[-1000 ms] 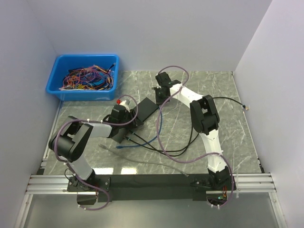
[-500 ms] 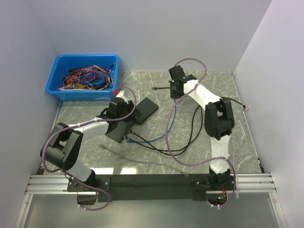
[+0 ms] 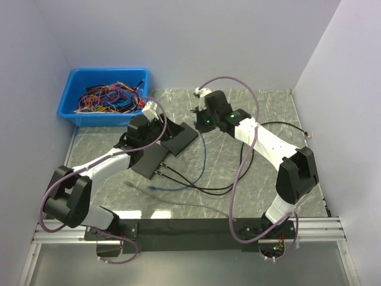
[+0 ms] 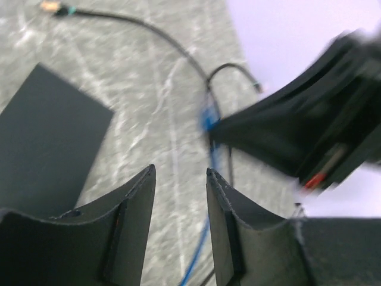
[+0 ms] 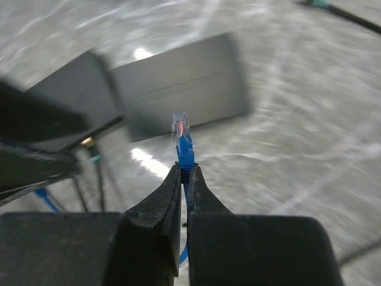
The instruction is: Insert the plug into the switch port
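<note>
Right wrist: right hand (image 5: pixel 184 171) pinches blue plug (image 5: pixel 184 148); left hand (image 4: pixel 178 179) parted.

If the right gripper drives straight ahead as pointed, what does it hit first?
Likely the flat dark box beyond the blue plug that the right gripper pinches; depth is unclear.

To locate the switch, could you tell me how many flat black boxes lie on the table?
2. The far box lies mid-table near the right gripper; the near box lies partly under the left arm. The arms may hide others.
</note>
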Robot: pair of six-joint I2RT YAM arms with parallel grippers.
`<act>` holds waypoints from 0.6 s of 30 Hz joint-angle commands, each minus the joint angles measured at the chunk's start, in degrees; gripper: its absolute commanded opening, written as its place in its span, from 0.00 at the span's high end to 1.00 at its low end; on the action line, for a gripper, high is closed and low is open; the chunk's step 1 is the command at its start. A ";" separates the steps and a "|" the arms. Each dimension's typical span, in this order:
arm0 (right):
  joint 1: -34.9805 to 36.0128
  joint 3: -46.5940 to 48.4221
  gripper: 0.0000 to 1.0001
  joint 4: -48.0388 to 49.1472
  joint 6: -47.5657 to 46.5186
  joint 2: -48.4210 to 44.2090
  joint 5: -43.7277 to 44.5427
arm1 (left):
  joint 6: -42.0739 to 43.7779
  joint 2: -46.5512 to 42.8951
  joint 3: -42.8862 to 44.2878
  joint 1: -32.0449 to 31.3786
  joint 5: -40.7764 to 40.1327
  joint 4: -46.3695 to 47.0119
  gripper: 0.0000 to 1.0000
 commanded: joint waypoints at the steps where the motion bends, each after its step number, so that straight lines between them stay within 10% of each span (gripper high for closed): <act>1: 1.28 -2.23 1.00 6.28 -3.50 -2.97 -8.18 | -2.05 -4.39 -0.27 0.29 3.53 7.66 0.54; 18: 3.92 -5.66 1.00 10.42 -3.58 -7.37 -18.56 | -2.31 -5.45 -4.67 0.29 2.12 10.30 0.53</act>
